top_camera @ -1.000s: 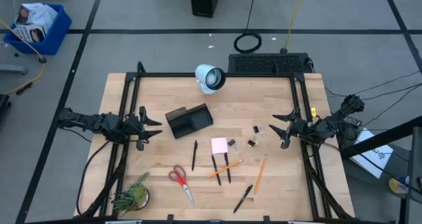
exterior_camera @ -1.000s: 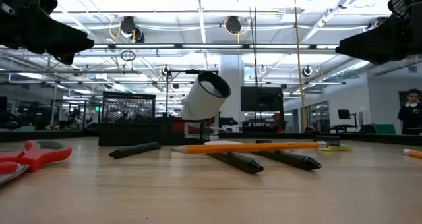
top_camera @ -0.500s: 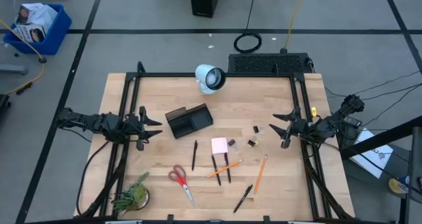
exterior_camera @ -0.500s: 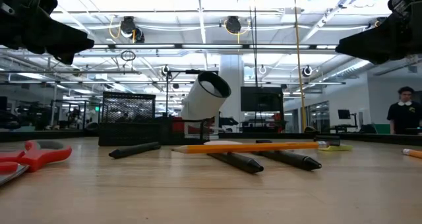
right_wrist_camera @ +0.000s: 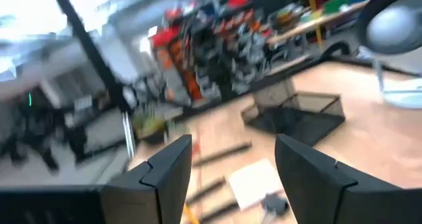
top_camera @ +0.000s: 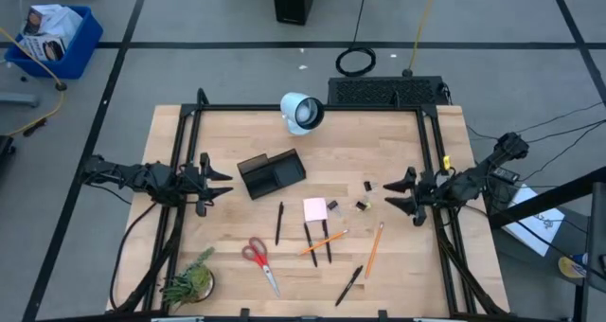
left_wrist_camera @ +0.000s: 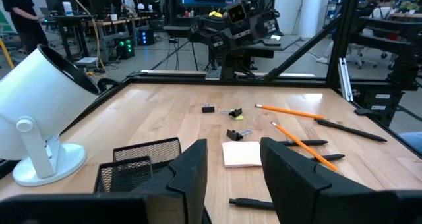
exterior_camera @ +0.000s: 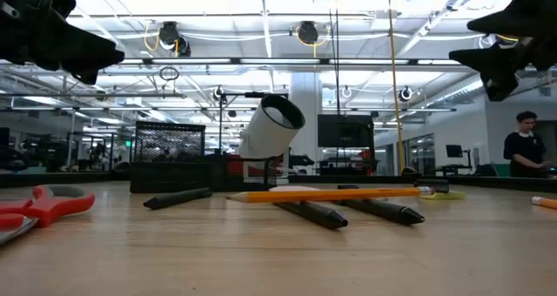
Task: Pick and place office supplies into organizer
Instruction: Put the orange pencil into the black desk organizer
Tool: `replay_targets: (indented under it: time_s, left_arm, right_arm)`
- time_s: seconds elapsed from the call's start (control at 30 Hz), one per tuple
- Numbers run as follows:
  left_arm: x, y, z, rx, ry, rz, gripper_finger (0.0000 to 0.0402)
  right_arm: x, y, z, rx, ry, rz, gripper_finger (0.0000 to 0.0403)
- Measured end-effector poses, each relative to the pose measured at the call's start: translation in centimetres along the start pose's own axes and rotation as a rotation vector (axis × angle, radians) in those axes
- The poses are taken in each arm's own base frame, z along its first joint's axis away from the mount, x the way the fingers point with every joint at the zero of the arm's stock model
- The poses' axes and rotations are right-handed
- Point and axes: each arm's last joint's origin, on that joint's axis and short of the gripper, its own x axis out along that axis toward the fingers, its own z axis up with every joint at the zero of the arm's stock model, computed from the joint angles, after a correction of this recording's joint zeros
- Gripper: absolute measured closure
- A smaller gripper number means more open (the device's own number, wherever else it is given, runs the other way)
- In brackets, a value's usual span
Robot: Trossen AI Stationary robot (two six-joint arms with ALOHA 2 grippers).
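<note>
The black organizer (top_camera: 272,173) stands on the table, left of centre. The supplies lie flat near it: a pink sticky pad (top_camera: 315,208), red-handled scissors (top_camera: 258,260), black pens (top_camera: 279,222) (top_camera: 348,284), orange pencils (top_camera: 374,249) (top_camera: 324,242) and small clips (top_camera: 362,205). My left gripper (top_camera: 222,183) hangs open above the table's left edge and points level toward the organizer (left_wrist_camera: 135,165). My right gripper (top_camera: 390,195) hangs open at the right edge, beside the clips, with nothing between its fingers (right_wrist_camera: 168,171).
A white lamp-like cylinder (top_camera: 302,112) stands at the far edge. A green plant (top_camera: 189,282) sits at the near left corner. A black frame (top_camera: 303,107) rims the table. In the low view a person (exterior_camera: 525,144) stands in the room beyond.
My right gripper has rolled about the line it points along, so its two fingers stand differently against the table, and it stays open. The left arm has kept still. The supplies have not moved.
</note>
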Motion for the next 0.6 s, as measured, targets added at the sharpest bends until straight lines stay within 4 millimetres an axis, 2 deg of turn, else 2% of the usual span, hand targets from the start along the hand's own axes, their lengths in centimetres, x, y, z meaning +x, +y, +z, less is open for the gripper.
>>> replay_targets:
  time_s: [0.1,0.33,0.5,0.6]
  left_arm:
    - [0.0,0.0,0.0,0.0,0.0,0.0,0.0256]
    - [0.0,0.0,0.0,-0.001,-0.001,0.0,0.0256]
    - [0.0,0.0,0.0,0.0,-0.001,0.0,0.0256]
    - [0.0,0.0,0.0,0.0,-0.001,0.0,0.0256]
  right_arm:
    - [0.4,0.3,-0.6,-0.162,0.068,0.05,0.0195]
    - [1.5,1.8,-1.0,-0.265,0.101,0.285,0.0195]
    - [3.2,2.0,-1.8,-0.35,0.111,0.264,0.0195]
    - [4.2,1.4,-3.5,-0.414,0.251,0.244,0.0195]
